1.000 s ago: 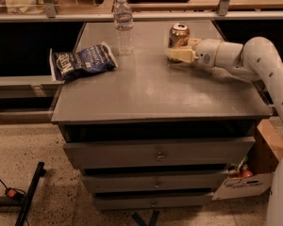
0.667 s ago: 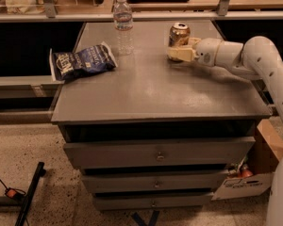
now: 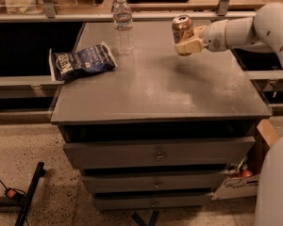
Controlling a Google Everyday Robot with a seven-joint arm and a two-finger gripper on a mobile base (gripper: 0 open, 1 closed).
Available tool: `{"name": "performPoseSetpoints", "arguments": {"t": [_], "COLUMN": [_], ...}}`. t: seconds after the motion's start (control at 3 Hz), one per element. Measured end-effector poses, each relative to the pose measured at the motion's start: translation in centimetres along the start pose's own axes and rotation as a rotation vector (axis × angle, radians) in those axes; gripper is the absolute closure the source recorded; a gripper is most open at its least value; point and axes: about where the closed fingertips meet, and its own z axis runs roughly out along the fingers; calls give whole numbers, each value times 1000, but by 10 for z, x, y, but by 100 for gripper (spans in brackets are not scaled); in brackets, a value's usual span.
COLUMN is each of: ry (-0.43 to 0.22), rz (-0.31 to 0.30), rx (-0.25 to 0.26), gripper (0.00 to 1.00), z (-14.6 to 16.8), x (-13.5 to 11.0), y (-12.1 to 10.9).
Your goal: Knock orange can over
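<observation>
The biggest thing before me is a grey cabinet with three flat drawer fronts (image 3: pixel 158 154), each with a small round knob at its middle. Its top is a broad, matte grey surface (image 3: pixel 155 93), smooth, with pale scuffed patches that catch the light. Under it lies a speckled stone floor (image 3: pixel 28 149), and a brown cardboard box (image 3: pixel 262 136) leans by the cabinet's right side.

My arm (image 3: pixel 245 29) comes in from the right over the far right part of the surface. It is made of rounded, glossy white shells joined like thick tubes.

On the left of the surface lies a crinkled dark blue chip bag (image 3: pixel 82 61), puffy, with white lettering and a pale sealed edge. Just behind its right end a clear plastic bottle (image 3: pixel 123 25) stands upright, ribbed along its body, with a white cap.

My hand (image 3: pixel 187 45) is a cream-coloured, blocky piece at the arm's tip. It is raised a little over the far right of the surface, right against the lower right side of the can. It is closed on the can.

The can (image 3: pixel 182 28) is a short golden-orange metal cylinder with a shiny silver rim. It is held a little above the back right of the surface, well apart from the bottle, and reads as about upright.
</observation>
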Motion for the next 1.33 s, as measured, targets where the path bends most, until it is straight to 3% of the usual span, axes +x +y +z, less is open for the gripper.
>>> {"name": "performPoseSetpoints", "arguments": {"t": [0.67,1.0,1.33], "ry": [370,512,624], "rz": [-221,-286,-340], "rx": [-104,-140,-160], "gripper": [100,100,82], "z": [-39,-53,-58], "x": [9,18,22], "y": [11,15,16]}}
